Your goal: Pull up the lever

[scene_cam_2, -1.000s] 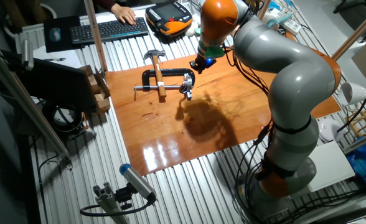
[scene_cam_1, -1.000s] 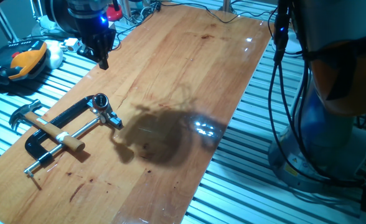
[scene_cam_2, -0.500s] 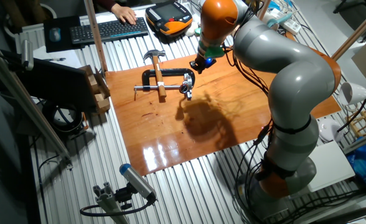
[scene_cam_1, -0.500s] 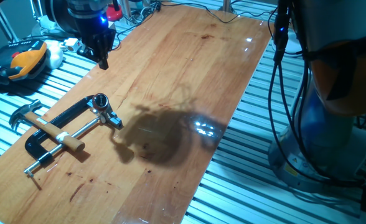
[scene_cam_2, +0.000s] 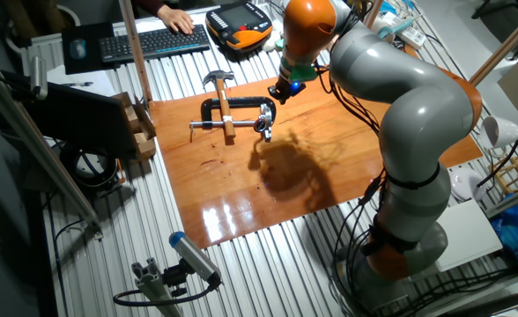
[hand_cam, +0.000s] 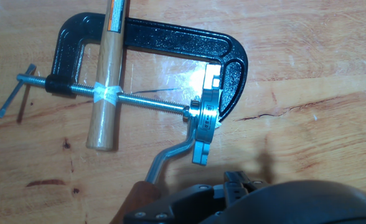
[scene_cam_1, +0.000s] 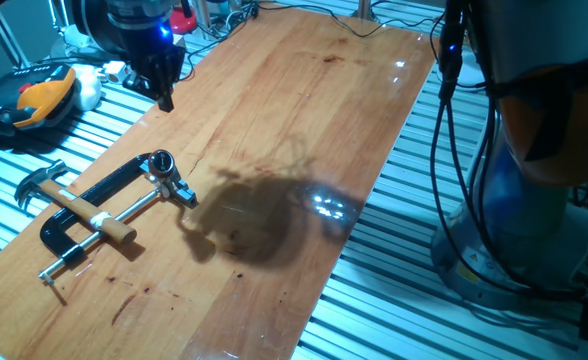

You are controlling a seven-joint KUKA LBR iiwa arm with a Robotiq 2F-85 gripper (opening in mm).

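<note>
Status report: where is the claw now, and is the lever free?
Claw high above table, clear of clamp; jaw state unclear. Lever untouched, lying low by chrome head. Hammer lies across clamp screw, away from lever.

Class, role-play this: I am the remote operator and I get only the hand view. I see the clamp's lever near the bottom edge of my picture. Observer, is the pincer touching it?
Observer: No. In one fixed view the pincer hangs in the air, above the wooden board and apart from the lever.
Operator: What lies off the board, past the hammer's head?
Observer: An orange and black handheld controller lies on the slatted table there.
Operator: Is anyone close to the table?
Observer: In the other fixed view, a person's hand rests at a keyboard beyond the board's far end.
</note>
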